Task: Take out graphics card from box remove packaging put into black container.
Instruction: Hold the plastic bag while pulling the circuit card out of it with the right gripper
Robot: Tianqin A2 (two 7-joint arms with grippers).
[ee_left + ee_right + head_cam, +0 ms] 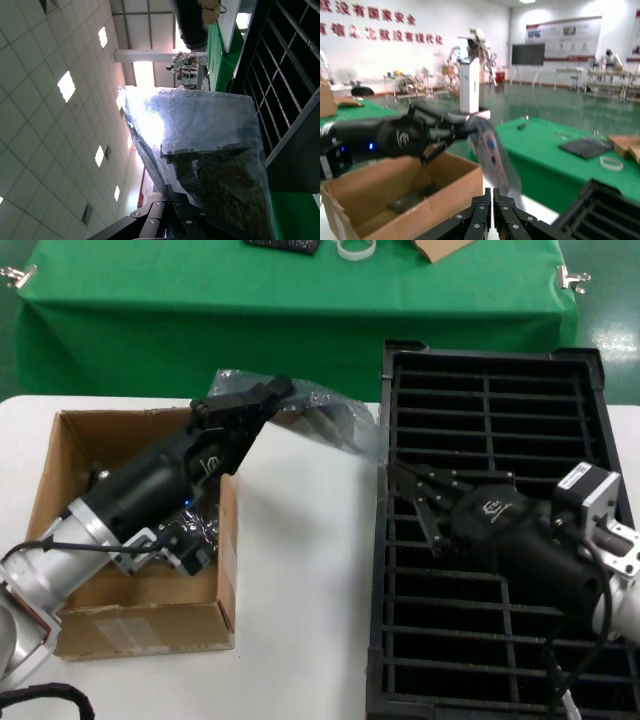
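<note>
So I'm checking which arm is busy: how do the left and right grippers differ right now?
The left gripper is shut on the plastic bag, holding it up beyond the cardboard box; the right gripper holds nothing. The left one reaches past the box's far edge, the right one hangs over the black tray with fingers together. Both are black.
</note>
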